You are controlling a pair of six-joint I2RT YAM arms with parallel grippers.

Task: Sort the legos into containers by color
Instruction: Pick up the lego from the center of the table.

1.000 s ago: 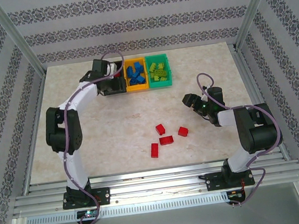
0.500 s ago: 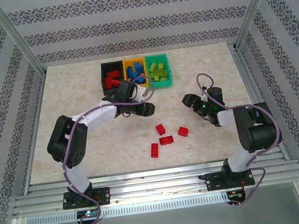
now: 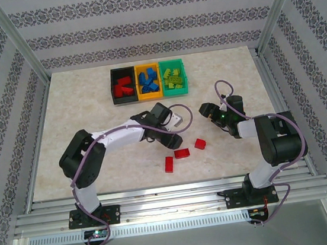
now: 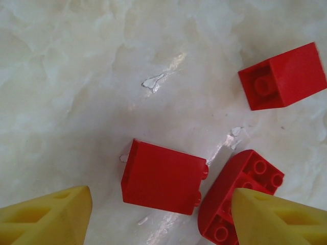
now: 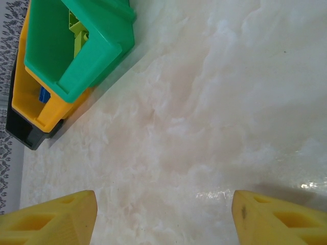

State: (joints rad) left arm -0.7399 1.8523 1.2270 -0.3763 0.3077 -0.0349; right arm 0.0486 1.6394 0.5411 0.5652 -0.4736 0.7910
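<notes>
**Inspector A:** What is the left gripper (image 4: pixel 162 224) doing?

**Inspector B:** It is hanging over the glossy, marble-patterned table (image 4: pixel 76 76). Its jaws are standing wide and gripping nothing. A square red brick (image 4: pixel 163 177), smooth side up, is lying between the matte yellow wedge fingertips (image 4: pixel 46 217).

**Inspector A:** What hazards are you noting?

**Inspector B:** A rounded red brick (image 4: pixel 240 191), studs showing, is lying at four o'clock of the square one, partly under one fingertip. In my judgement a closing finger is liable to shove it or pinch both bricks. I cannot tell whether the two are touching, because the gap is lying in shadow. Hard, slick plastic on a polished top is also likely to skid rather than seat.

**Inspector A:** What else is lying out?

**Inspector B:** A third red brick (image 4: pixel 282 76) is lying at two o'clock with its hollow underside showing. The black bin (image 3: pixel 114 88), which is holding red pieces, is standing at the table's twelve o'clock, well apart from these bricks.

**Inspector A:** And the right gripper (image 5: pixel 163 214)?

**Inspector B:** It is hovering wide and empty over bare tabletop, with the teal bin (image 5: pixel 97 56) at its ten o'clock.
</notes>
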